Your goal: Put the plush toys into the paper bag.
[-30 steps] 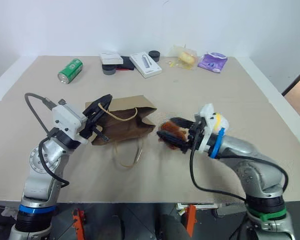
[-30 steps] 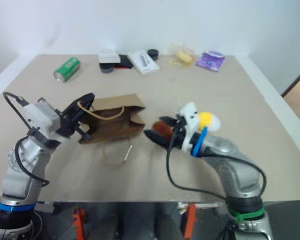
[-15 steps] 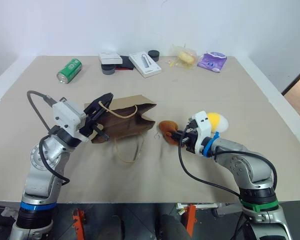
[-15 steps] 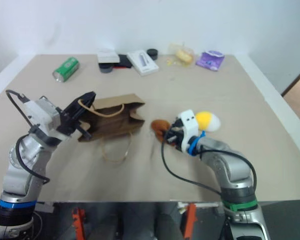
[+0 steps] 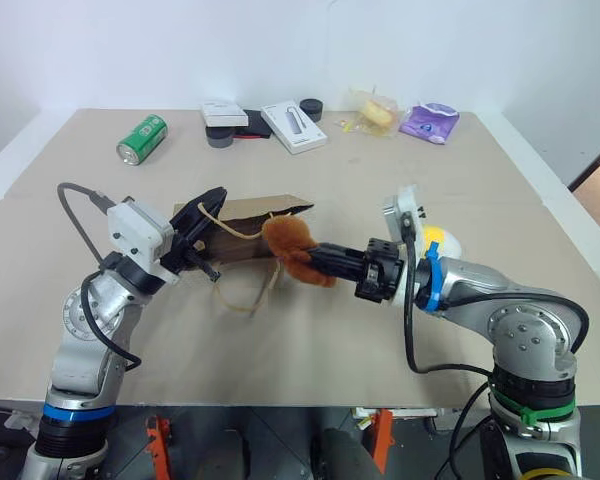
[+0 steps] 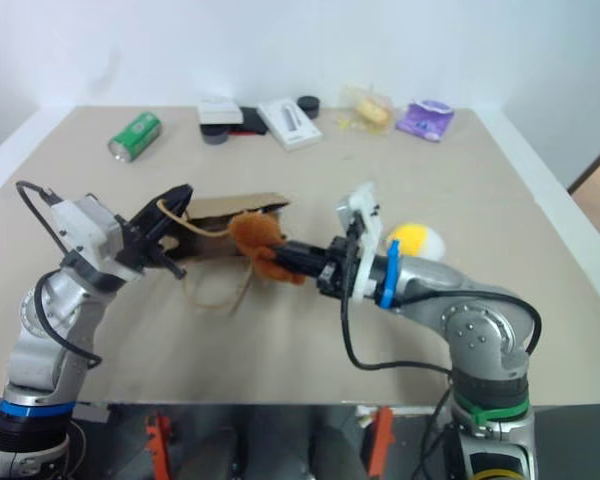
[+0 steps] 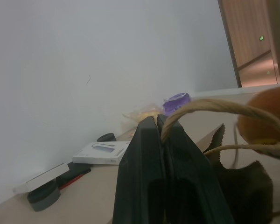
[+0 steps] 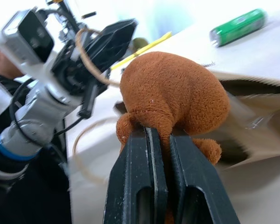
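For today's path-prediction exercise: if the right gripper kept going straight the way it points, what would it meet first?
Probably the paper bag: the right gripper, shut on the gingerbread toy, points at its mouth, though depth is uncertain.

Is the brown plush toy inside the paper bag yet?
Not yet. The brown plush toy, clamped in the right gripper, hangs at the paper bag mouth.

Bag mouth: the paper bag (image 5: pixel 242 232) opening is narrow, fronted by the gingerbread toy (image 5: pixel 291 250) and a cord handle (image 5: pixel 242 296); the table's (image 5: pixel 310 350) near edge lies open.
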### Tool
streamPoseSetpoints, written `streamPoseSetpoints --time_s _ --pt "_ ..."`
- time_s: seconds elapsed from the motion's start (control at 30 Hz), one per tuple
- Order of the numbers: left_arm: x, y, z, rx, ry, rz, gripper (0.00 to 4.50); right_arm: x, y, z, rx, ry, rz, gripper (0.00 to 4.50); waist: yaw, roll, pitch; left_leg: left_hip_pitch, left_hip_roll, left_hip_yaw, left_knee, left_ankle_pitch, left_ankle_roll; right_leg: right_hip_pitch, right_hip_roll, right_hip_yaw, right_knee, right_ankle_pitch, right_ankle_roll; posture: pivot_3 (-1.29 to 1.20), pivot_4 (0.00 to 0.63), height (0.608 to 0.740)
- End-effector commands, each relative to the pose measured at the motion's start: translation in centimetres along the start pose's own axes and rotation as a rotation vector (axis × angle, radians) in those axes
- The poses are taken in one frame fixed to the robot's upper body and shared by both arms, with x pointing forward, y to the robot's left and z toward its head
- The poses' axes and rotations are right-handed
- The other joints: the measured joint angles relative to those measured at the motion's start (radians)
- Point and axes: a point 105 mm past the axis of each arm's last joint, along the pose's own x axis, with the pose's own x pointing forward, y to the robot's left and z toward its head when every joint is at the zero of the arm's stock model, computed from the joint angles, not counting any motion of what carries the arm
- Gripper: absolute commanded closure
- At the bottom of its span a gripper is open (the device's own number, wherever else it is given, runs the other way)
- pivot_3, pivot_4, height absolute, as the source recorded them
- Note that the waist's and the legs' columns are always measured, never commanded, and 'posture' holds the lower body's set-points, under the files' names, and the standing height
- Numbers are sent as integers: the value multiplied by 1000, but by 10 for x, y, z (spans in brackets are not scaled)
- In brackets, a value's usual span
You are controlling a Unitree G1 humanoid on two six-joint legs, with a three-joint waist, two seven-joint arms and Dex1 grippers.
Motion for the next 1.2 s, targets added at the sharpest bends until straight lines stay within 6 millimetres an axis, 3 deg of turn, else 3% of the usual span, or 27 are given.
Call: streamPoseSetpoints --time_s 0.03,0.43,0.57,0.7,0.9,1.13,1.2 --pt "4 4 14 11 -44 25 4500 4 -2 -8 -50 93 -26 4476 0 0 0 -1 -1 0 1 0 0 0 -1 0 0 0 0 0 150 740" --pt "9 -3 24 -53 -62 25 4500 52 2 -9 21 115 -19 4476 -1 0 0 -3 1 -1 1 0 0 -3 1 0 0 1 -1 0 150 740" --pt "8 -6 24 -81 -56 37 4500 68 -28 -21 133 141 -222 4476 -1 0 0 -4 1 -1 1 0 0 -3 0 0 0 1 -1 0 150 740" --pt "5 -9 22 -91 -44 42 4500 78 -47 -12 236 50 -348 4476 -1 0 0 -4 1 -1 1 1 -1 -4 1 0 0 1 -1 0 150 740" --pt "2 -10 19 -96 -29 54 4500 73 -80 -8 331 -49 -591 4476 -1 0 0 -6 1 -1 0 2 -4 -6 1 -1 1 2 -1 0 150 740" --pt "2 -8 16 -104 -23 71 4500 76 -70 0 239 -58 -551 4476 -1 0 0 -6 1 -1 0 3 -4 -6 1 -1 0 2 -1 0 150 740" --pt "3 -6 15 -111 -20 85 4500 75 -61 4 197 -63 -500 3614 -2 0 0 -6 1 -1 -1 3 -4 -6 1 -2 0 2 -1 0 150 740"
